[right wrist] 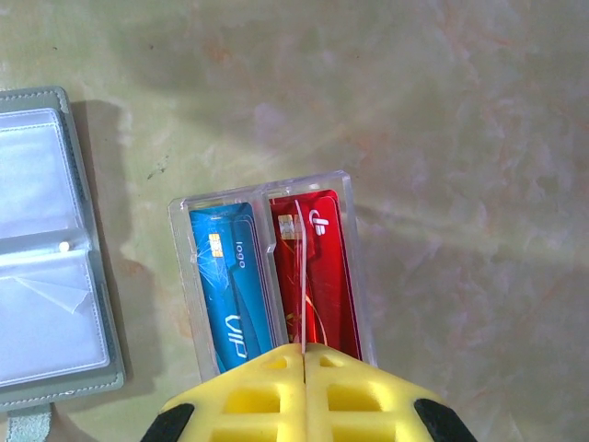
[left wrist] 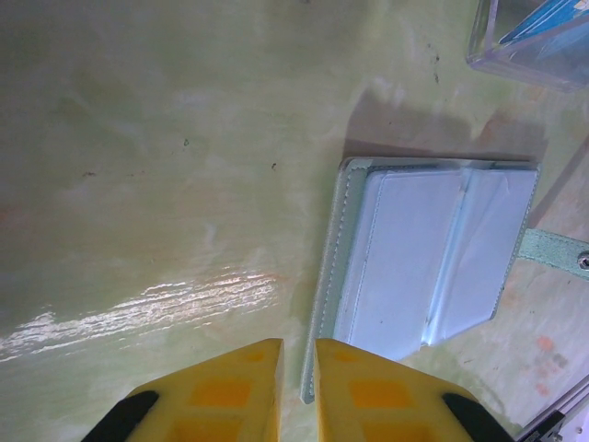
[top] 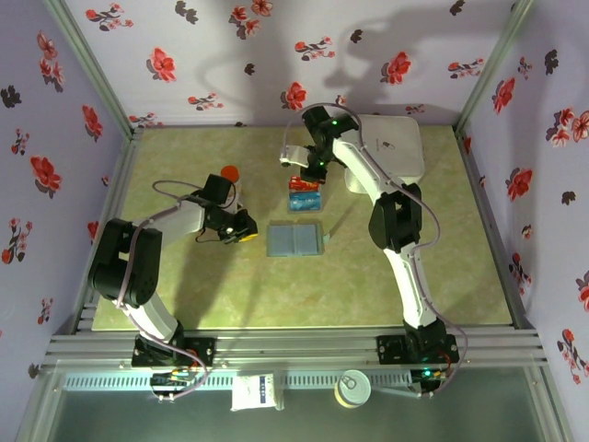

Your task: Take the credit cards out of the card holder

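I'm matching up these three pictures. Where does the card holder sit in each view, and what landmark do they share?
Top external: the card holder lies open near mid-picture.
Left wrist: it sits right of centre.
Right wrist: it is at the left edge, partly cut off.
Shared landmark: the clear tray with the credit cards in it, next to the holder.

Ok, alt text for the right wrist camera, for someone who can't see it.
A blue card and a red card lie side by side in a clear tray on a green table, just ahead of the shut yellow pincer. An open grey-blue card holder lies at the left.
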Controlling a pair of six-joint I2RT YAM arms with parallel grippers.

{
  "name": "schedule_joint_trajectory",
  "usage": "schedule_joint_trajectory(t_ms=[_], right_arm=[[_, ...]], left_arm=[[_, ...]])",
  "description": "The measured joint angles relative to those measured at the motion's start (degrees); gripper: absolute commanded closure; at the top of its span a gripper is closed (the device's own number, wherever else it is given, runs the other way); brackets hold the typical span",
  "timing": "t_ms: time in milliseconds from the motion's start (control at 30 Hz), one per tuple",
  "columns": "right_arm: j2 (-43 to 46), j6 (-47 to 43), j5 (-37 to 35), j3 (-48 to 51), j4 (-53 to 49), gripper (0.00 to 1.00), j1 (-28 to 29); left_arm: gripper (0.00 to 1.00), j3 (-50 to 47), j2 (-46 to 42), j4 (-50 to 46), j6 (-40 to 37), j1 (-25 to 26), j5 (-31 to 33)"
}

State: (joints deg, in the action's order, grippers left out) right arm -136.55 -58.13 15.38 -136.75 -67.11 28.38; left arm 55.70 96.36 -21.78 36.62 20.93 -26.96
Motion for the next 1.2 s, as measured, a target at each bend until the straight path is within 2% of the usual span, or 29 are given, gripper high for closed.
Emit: schedule_joint_trajectory(t_ms=[633,1000,1200], right_arm=[[-0.2,-1.9,-0.2,-0.9,1.7,1.0,0.0],[-3.4,-3.1,-0.2,-1.2,-0.2,1.0,0.0],[-3.7,-2.9,-1.9,-1.2,0.4,0.7,0.0]], left_arm=[[0.85,0.0,0.0,0.0,0.0,-0.3,0.0],[0.85,0.0,0.0,0.0,0.0,-0.4,0.0],[0.85,0.0,0.0,0.0,0.0,-0.5,0.0]])
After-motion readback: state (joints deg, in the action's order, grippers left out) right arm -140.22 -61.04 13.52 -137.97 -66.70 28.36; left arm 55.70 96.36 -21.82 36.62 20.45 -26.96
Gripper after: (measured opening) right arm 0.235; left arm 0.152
